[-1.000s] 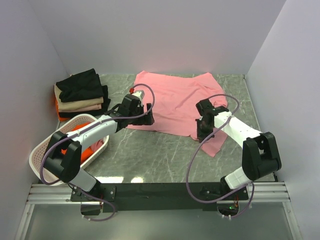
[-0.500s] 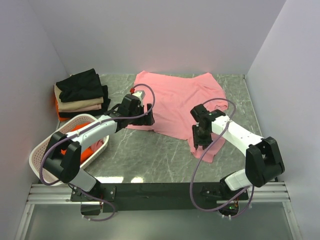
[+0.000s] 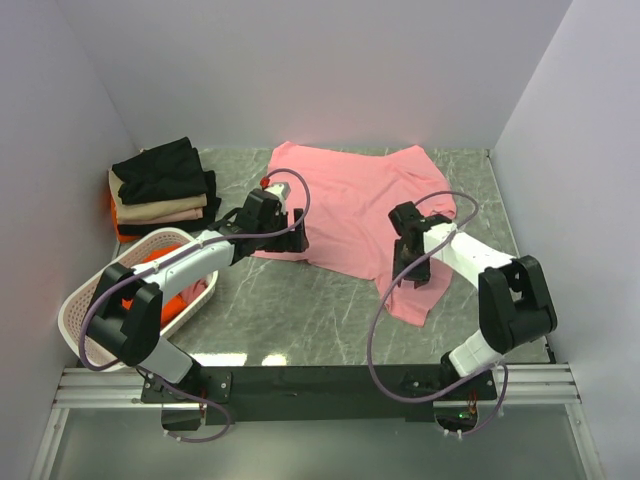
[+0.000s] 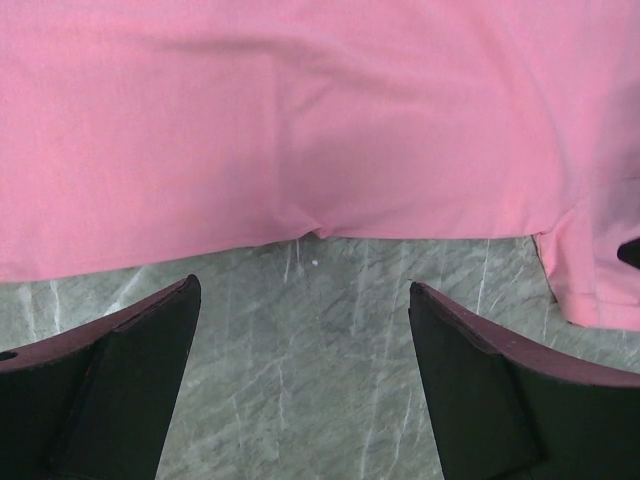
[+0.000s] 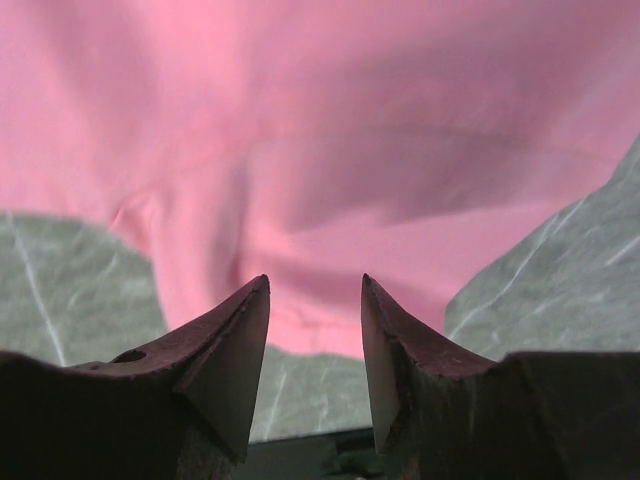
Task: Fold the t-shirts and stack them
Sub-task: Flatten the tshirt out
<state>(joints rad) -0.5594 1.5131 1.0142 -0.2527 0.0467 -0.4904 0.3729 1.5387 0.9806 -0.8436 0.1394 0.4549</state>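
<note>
Lying spread on the grey marbled surface point(image 3: 290, 310), a light pink short-sleeved cloth t-shirt point(image 3: 350, 190) is flanked by a hand at each near corner.

Nearest, at the left, a white perforated plastic basket point(image 3: 78, 300) is seen with orange-red cloth point(image 3: 180, 298) in it. The right hand point(image 3: 407, 278) is set over the shirt's near right part, fingers a little apart, nothing gripped. The left hand point(image 3: 295, 238) is held wide and empty at the shirt's near left hem. Farthest left, a stack of folded black and beige shirts point(image 3: 160, 185) is found.
</note>
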